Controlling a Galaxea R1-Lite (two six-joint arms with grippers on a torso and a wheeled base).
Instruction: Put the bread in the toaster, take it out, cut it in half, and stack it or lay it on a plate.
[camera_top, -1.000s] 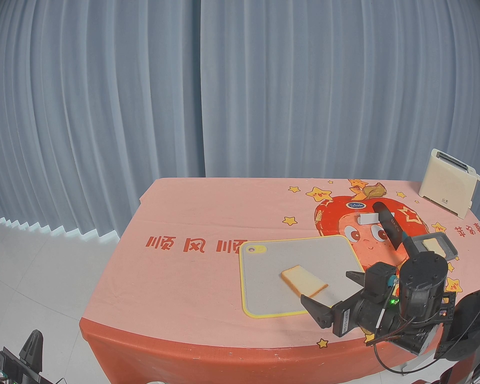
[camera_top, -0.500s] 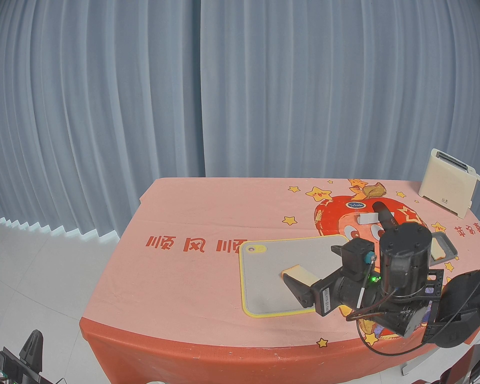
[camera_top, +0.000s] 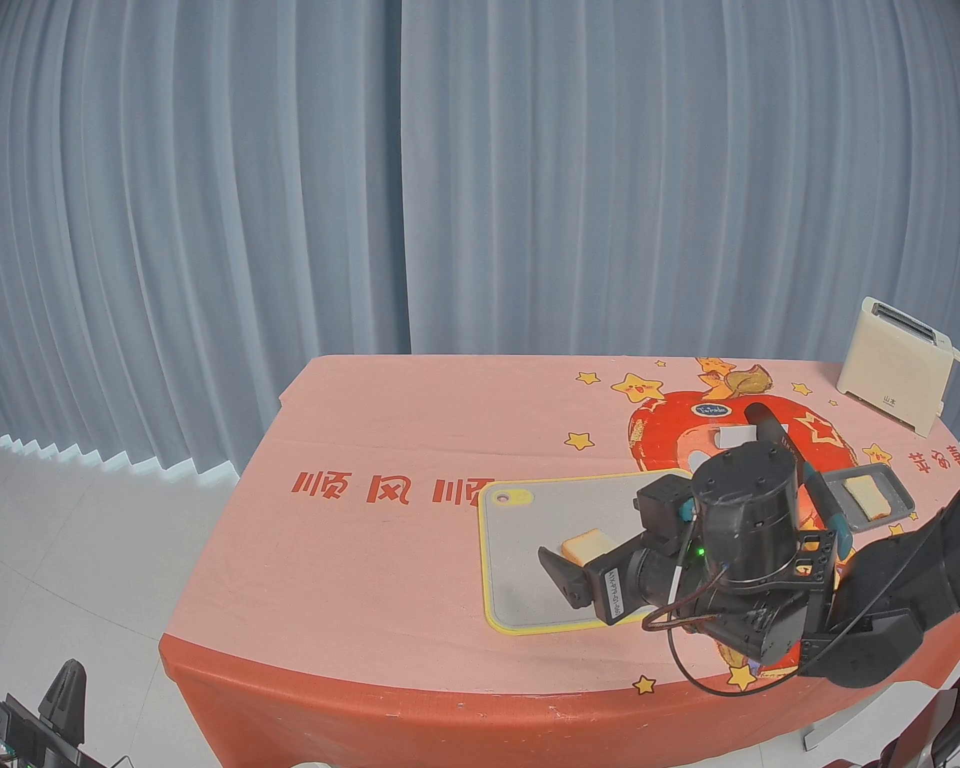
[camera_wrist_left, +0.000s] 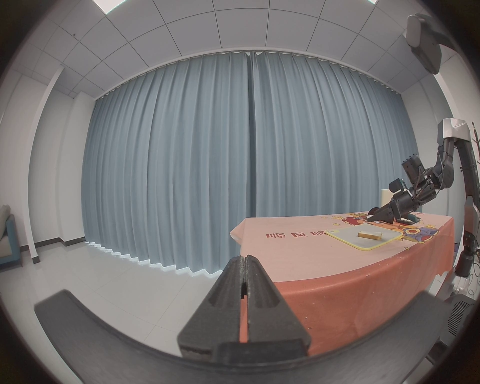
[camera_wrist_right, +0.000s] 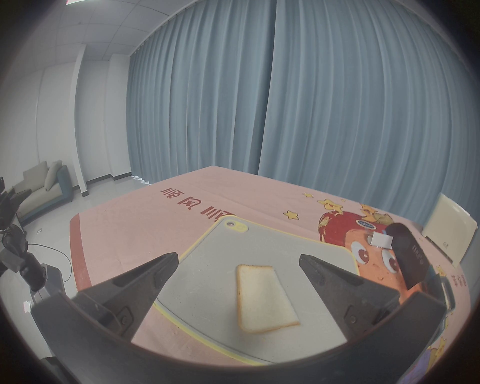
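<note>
Matt cloth tablecloth (camera_top: 380, 420) — cutting board (camera_top: 520, 555) smooth, perhaps plastic; bread (camera_wrist_right: 265, 300) rough.

Bench (camera_top: 380, 560): bread (camera_top: 588, 546) on cutting board (camera_top: 530, 590), near edge; tray (camera_top: 903, 487) to its right; toaster (camera_top: 895, 368) far right.

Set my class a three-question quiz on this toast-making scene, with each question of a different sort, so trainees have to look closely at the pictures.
1. True or false: the right end effector is shut on the bread slice.
2. Multiple choice: the bread slice lies flat A) on the cutting board; B) inside a toaster slot; C) on the bare tablecloth.
3. Fill the gap: the toaster stands at the far ____ corner of the table, by the robot's own sides.

Key
1. False: it is open, with one jaw on each side of the slice and neither touching it.
2. A
3. right
</note>
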